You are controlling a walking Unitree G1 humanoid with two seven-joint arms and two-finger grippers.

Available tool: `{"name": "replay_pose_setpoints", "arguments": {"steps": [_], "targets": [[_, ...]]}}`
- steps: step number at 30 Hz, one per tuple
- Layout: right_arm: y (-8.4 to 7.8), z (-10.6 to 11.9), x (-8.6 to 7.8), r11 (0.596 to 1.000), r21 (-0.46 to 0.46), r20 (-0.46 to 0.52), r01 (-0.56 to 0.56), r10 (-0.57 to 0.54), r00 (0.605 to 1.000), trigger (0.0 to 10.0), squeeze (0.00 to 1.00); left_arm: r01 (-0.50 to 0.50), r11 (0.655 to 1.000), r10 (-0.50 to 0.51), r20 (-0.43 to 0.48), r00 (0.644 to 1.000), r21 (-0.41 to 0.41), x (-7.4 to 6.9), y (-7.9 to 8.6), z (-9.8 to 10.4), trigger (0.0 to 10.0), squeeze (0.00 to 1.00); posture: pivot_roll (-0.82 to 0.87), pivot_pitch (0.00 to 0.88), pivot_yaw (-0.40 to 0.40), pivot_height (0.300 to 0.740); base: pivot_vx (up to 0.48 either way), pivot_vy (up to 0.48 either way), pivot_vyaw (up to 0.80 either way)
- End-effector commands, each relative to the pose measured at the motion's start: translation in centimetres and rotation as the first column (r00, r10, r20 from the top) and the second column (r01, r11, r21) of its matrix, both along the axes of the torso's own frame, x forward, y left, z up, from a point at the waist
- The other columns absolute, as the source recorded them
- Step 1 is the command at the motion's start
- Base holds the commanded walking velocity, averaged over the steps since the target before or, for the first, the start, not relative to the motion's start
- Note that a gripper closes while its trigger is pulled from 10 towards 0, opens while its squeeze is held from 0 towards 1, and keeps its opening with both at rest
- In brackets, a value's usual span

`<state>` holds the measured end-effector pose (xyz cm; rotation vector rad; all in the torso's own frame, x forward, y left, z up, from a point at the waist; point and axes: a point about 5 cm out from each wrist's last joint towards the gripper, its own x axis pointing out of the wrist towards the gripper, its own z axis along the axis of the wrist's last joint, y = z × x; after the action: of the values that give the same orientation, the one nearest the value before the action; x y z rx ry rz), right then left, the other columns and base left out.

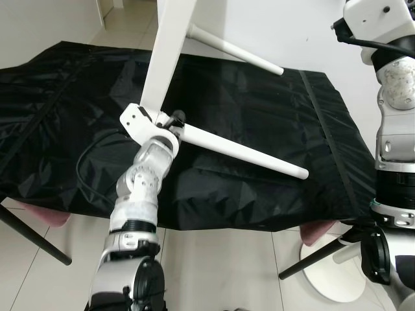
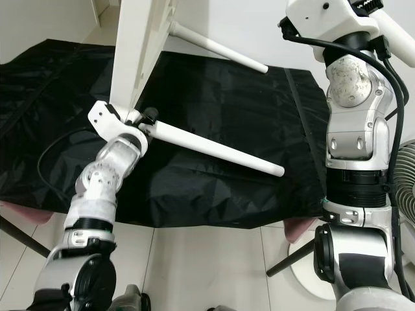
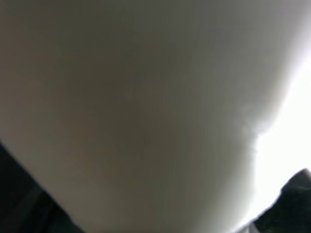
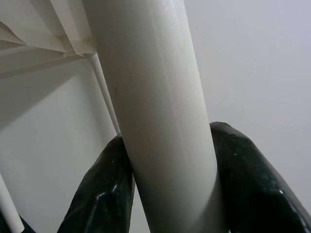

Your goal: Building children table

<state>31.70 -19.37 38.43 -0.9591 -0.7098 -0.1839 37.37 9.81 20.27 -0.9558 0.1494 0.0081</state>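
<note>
Counts: 1 white tabletop [image 1: 170, 45], stood on edge. 2 white table legs on it in head views: near leg [image 1: 243, 151], far leg [image 1: 237, 50]; 1 more leg [image 4: 160, 116] in right wrist view, can't tell if it's a 3rd. 1 black cloth [image 1: 259, 129]. 2 dark legs of the cloth-covered table. 1 fan [image 2: 405, 188].

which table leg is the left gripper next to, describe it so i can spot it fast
Start at the black cloth spread over the table, then the white tabletop standing on edge above it. Two white legs stick out from the tabletop; the one you want is the near leg, whose base sits right at the left gripper. The far leg is higher up, with nothing near it.
</note>
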Motion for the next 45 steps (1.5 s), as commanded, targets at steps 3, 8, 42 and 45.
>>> {"name": "replay_pose_setpoints", "arguments": {"steps": [3,8,42,45], "targets": [[-1.2,2.7,-1.6,0.983,0.183,0.177,-0.02,-0.013,0.984,0.0,0.0,0.018,0.993,-0.022,-0.033,0.999,-0.119,0.3,-3.3,0.9,0.0,0.0,-0.01,0.027,0.019,0.74,0.0,0.0,0.0],[-1.0,2.7,-1.7,0.981,0.191,0.18,-0.024,-0.011,0.984,0.7,0.0,0.003,0.997,0.001,0.049,0.999,-0.076,0.5,-3.0,3.4,0.0,0.0,0.0,0.032,0.027,0.74,0.0,0.0,0.0],[-2.8,-4.0,0.7,0.691,0.704,0.038,-0.163,0.192,0.981,10.0,0.0,-0.41,0.713,0.136,0.461,0.877,0.569,-4.7,12.9,13.8,0.0,0.0,0.11,0.039,0.039,0.74,0.0,0.0,0.0],[-2.8,-5.6,1.2,0.653,0.742,0.007,-0.152,0.22,0.976,10.0,0.0,-0.413,0.706,0.107,0.491,0.865,0.575,-5.0,12.6,14.8,0.0,0.0,0.11,0.041,0.038,0.74,0.0,0.0,0.0]]}}
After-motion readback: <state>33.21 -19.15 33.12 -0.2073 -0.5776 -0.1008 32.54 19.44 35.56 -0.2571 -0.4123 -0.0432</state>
